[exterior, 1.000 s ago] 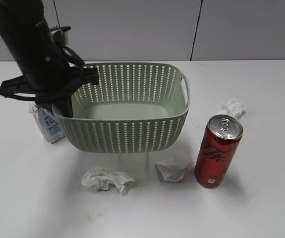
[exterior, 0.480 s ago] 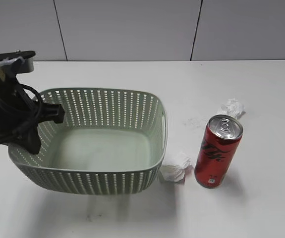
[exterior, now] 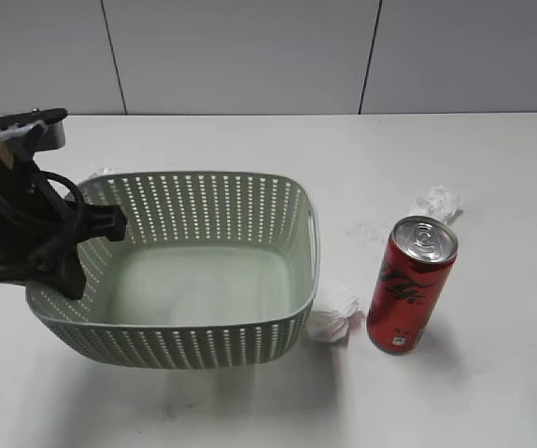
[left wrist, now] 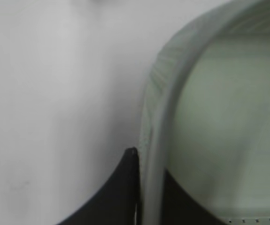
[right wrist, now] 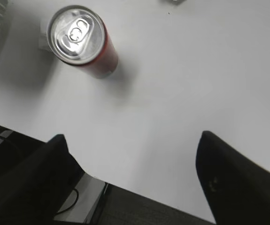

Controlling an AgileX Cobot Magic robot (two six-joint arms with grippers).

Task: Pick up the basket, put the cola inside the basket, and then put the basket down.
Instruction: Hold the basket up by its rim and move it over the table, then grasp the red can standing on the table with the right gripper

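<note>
Your left gripper [exterior: 70,250] is clamping the left rim of the pale sage-green perforated plastic basket [exterior: 249,338], which is holding nothing. The tall red cola can [exterior: 410,284] is standing outside, right of it. Your right gripper [right wrist: 132,176] is hanging spread wide.

The basket [exterior: 203,271] hides most of a crumpled paper [exterior: 335,315]; the left wrist view is blurred.
</note>
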